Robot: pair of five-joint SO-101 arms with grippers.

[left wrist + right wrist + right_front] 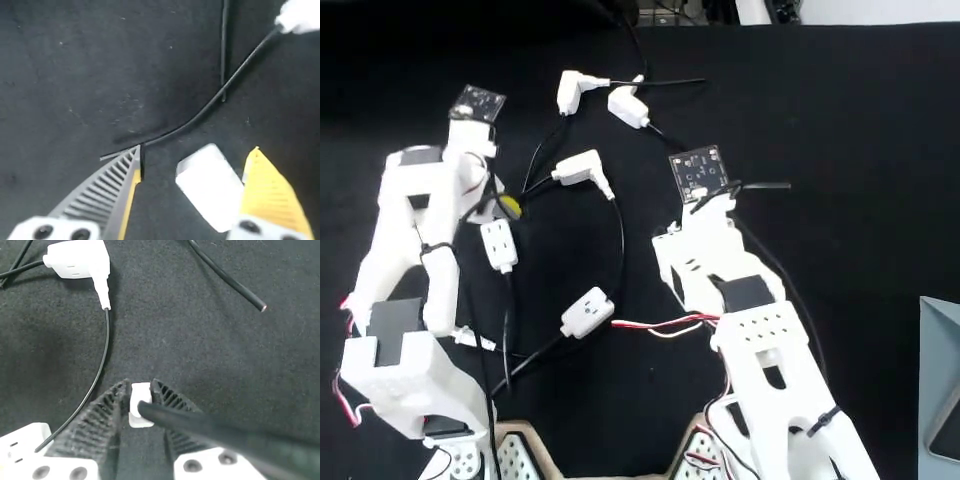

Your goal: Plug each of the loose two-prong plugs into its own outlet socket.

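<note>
My left gripper (196, 148) is open, its grey and yellow fingers on either side of a white outlet socket (207, 185) on the black cloth. In the high view this socket (498, 243) lies just below that gripper (506, 208). A second socket (587, 312) lies mid-table. Two white plugs (575, 90) (628, 107) rest at the back, and a third white cord end (580, 168) lies between the arms. My right gripper (140, 385) is shut on a small white plug (140, 412), whose black cable runs back toward the camera.
A loose black cable with a cut end (260, 306) lies beyond the right gripper, and a white cord end (77, 260) sits off to the side. A grey box (940, 370) stands at the table's right edge. Red and white wires (670, 325) cross beside the right arm.
</note>
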